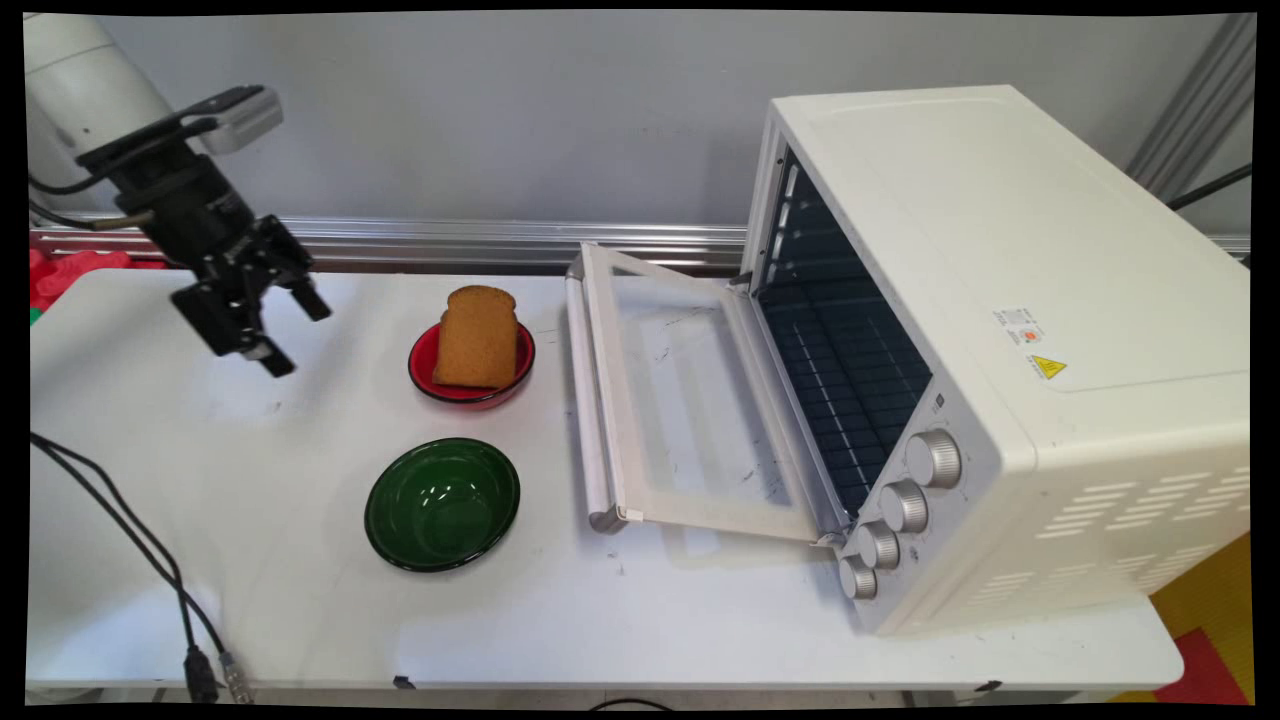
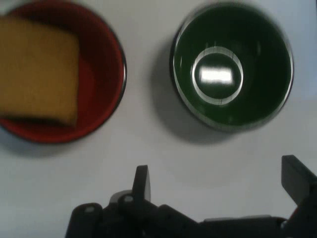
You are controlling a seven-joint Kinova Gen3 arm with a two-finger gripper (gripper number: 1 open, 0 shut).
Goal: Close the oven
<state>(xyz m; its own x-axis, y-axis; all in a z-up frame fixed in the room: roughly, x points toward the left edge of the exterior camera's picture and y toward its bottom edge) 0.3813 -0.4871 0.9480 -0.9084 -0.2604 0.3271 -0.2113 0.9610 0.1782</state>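
The claw (image 1: pixel 283 328) hangs open and empty above the tabletop (image 1: pixel 300 620), bread (image 1: pixel 477 337) at its 3 o'clock. Leaning in the red bowl (image 1: pixel 470 385), the bread could topple if bumped.

White table (image 1: pixel 300 620) spread across the lower frame, plain grey wall (image 1: pixel 500 120) seen behind it, aluminium rail (image 1: pixel 450 240) run along its base, yellow and red floor mats (image 1: pixel 1215 620) glimpsed at lower right
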